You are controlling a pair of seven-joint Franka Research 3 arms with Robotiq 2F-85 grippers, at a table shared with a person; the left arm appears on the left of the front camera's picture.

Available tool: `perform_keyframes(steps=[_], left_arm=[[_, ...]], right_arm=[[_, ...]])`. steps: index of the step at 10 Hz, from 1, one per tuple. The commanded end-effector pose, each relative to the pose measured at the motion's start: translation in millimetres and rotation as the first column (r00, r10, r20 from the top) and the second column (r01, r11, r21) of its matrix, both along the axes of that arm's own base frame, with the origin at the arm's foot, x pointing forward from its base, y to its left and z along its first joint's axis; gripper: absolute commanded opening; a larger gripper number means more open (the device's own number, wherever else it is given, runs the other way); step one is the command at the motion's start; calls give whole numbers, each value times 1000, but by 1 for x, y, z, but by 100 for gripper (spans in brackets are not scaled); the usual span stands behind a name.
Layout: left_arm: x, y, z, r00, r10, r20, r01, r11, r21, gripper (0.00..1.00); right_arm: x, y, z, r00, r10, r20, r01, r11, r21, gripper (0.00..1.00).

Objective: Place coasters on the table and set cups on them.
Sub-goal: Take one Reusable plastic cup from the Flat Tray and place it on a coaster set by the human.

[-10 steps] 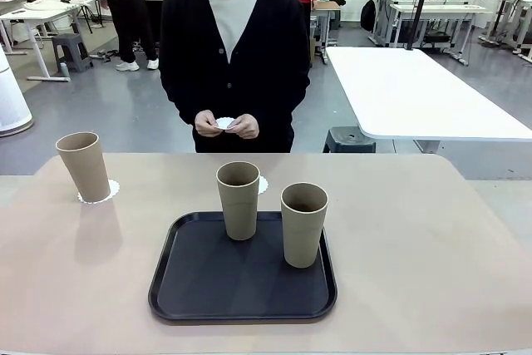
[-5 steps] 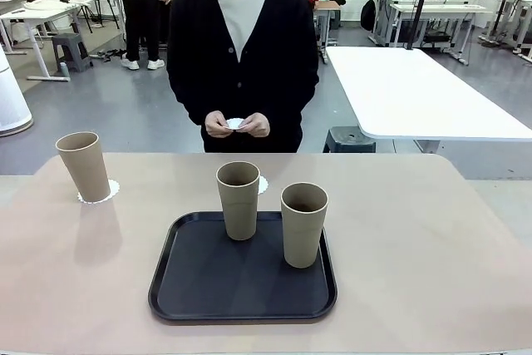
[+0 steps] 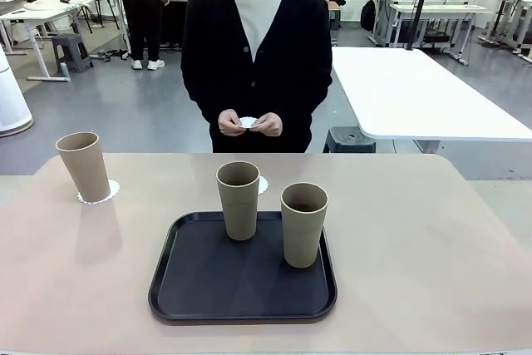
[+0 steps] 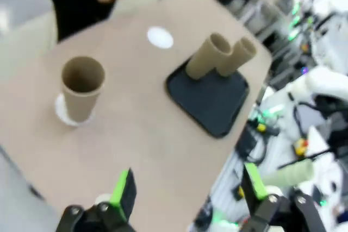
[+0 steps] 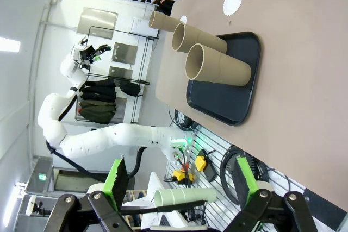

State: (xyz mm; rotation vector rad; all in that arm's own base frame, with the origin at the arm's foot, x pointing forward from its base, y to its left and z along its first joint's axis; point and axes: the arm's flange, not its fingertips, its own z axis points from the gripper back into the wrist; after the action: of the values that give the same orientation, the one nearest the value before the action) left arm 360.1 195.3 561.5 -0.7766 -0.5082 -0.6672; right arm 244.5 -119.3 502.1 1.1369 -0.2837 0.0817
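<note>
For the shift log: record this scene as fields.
placed cup: tall tapered tan tumbler on a white scalloped paper coaster, at the robot's left
waiting cups: rear tan tumbler and front tan tumbler, upright on the black rectangular tray
bare coaster: flat on the beige tabletop, behind the rear tumbler
third coaster: between the person's hands
left gripper: open, empty
right gripper: open, empty

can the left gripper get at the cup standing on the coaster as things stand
Probably yes: the left gripper is open, the cup stands alone on its coaster, and just bare table lies between them, nothing in the way.
</note>
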Motion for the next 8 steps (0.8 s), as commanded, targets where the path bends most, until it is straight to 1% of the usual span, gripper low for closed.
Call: perform_keyframes(steps=[1,3,4,5,6,7,8], left_arm=[[2,-59,-33,991,-110,76,97,982,162,100],[-5,-108,-46,965,-244,95,210,938,276,100],[-11,-132,-54,932,-337,137,279,904,323,100],[-13,-150,-60,910,-396,124,333,876,349,100],[-10,-166,-68,898,-421,128,349,859,373,100],[-4,-184,-76,888,-431,162,338,849,405,100],[1,-197,-80,876,-451,171,351,840,415,100]], right_arm=[[1,0,0,1000,4,6,-4,1000,13,100],[1,0,0,1000,4,6,-4,1000,13,100],[1,0,0,1000,4,6,-4,1000,13,100],[1,0,0,1000,4,6,-4,1000,13,100],[1,0,0,1000,4,6,-4,1000,13,100],[1,0,0,1000,4,6,-4,1000,13,100],[1,0,0,1000,4,6,-4,1000,13,100]])
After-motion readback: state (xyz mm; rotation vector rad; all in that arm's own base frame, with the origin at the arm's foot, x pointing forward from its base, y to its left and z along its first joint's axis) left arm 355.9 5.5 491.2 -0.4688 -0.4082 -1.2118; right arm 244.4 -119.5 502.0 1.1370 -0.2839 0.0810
